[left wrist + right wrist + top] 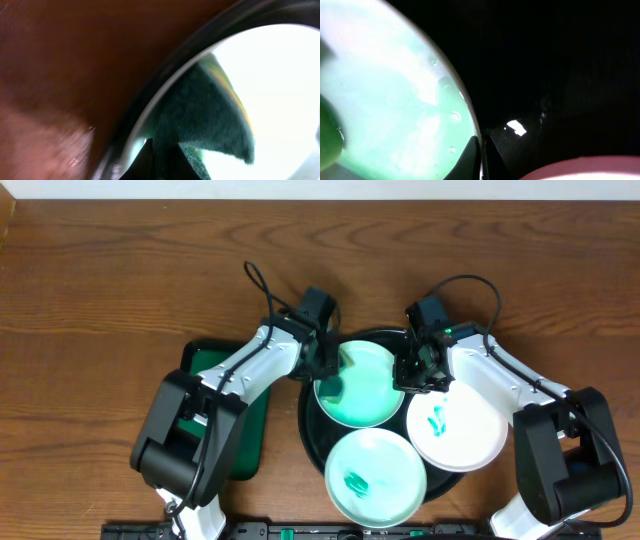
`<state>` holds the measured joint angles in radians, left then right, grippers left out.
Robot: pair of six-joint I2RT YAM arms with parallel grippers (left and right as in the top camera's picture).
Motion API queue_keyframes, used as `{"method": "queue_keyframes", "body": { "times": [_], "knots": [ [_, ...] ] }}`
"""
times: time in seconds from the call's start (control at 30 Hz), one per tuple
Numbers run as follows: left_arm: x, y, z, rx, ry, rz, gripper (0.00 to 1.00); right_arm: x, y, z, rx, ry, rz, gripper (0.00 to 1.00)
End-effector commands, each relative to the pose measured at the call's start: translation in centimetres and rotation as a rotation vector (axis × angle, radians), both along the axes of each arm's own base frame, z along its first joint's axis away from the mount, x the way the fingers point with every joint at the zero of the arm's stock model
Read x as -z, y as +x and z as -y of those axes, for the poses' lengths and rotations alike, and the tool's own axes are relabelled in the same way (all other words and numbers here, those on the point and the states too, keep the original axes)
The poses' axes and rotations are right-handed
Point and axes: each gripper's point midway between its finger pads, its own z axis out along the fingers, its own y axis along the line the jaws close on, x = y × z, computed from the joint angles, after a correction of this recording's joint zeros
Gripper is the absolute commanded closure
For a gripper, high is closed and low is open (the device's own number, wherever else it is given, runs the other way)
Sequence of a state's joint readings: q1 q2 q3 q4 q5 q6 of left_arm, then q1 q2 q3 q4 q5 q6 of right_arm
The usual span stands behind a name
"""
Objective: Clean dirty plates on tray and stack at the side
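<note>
The black tray on the worktop carries all three plates. At its far side lies the smeared plate, washed pale green. The left end effector is closed on a green sponge that rests on that plate's left edge. The right end effector is clamped on its right rim. The second plate lies at the tray's right edge and the third plate at its near edge, each with a teal smear.

The left arm reaches forward and inward from its base at the near left, its jaws closed on a green sponge. The right arm mirrors it from the near right, its jaws pinched shut on a plate rim. The wrists are near each other but apart.
</note>
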<state>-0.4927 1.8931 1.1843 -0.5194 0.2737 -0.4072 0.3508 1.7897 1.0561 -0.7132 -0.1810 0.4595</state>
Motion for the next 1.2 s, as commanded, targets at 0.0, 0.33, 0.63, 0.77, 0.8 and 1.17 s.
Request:
{"method": "queue_keyframes", "body": {
  "times": [0.0, 0.33, 0.63, 0.77, 0.8, 1.17],
  "knots": [
    [2.3, -2.2, 2.2, 0.081, -0.02, -0.042, 0.93, 0.4, 0.4, 1.1, 0.013, -0.041, 0.01, 0.99],
    [0.9, -4.6, 7.6, 0.206, -0.192, -0.062, 0.93, 0.4, 0.3, 1.1, 0.013, -0.042, 0.007, 0.99],
    [3.0, -7.9, 10.2, 0.272, -0.274, -0.202, 0.93, 0.4, 0.1, 1.1, 0.013, -0.044, 0.001, 0.99],
    [4.6, -8.8, 10.5, 0.279, -0.274, -0.256, 0.93, 0.5, -0.1, 1.2, 0.013, -0.049, -0.011, 0.99],
    [4.5, -8.6, 10.6, 0.28, -0.278, -0.248, 0.93, 0.5, -0.2, 1.3, 0.013, -0.049, -0.012, 0.99],
    [-0.6, -5.5, 14.7, 0.387, -0.466, -0.146, 0.93, 0.5, -0.1, 1.2, 0.013, -0.048, -0.01, 0.99]
  ]
}}
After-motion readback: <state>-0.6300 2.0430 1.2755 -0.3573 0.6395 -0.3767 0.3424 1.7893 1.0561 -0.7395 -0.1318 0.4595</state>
